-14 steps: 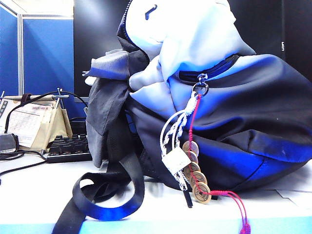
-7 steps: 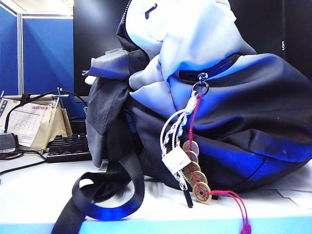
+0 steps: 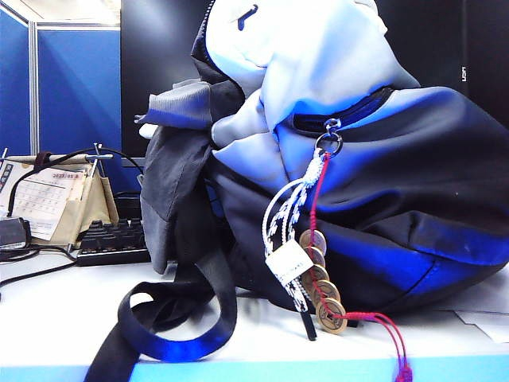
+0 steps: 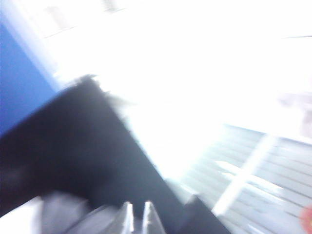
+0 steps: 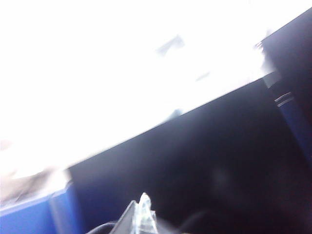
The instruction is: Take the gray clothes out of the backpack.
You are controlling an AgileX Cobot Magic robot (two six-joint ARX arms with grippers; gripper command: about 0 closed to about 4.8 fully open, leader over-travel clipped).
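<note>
Big rounded navy-black backpack with pale gray top panel (image 3: 358, 167) lying on its side, mouth at exterior-view left | wrinkled charcoal-gray clothes (image 3: 171, 179) spilling from mouth, within reach for pulling | left gripper (image 4: 137, 218) tips nearly together, empty, aimed away | right gripper (image 5: 141, 214) closed, empty, aimed away | neither near backpack.

Both wrist views are smeared by motion and washed out by bright white glare. In the left wrist view, only the pale finger tips of the left gripper (image 4: 138, 218) show, cut off by the picture's edge, a narrow gap between them. The right gripper (image 5: 141, 213) shows as one blurred pale point, tips together. In the exterior view, the big rounded navy-black backpack with pale gray top panel (image 3: 382, 207) runs past the top and right edges, and neither arm appears. The wrinkled charcoal-gray clothes (image 3: 171, 183) hang at its left, partly tucked behind the bag.
</note>
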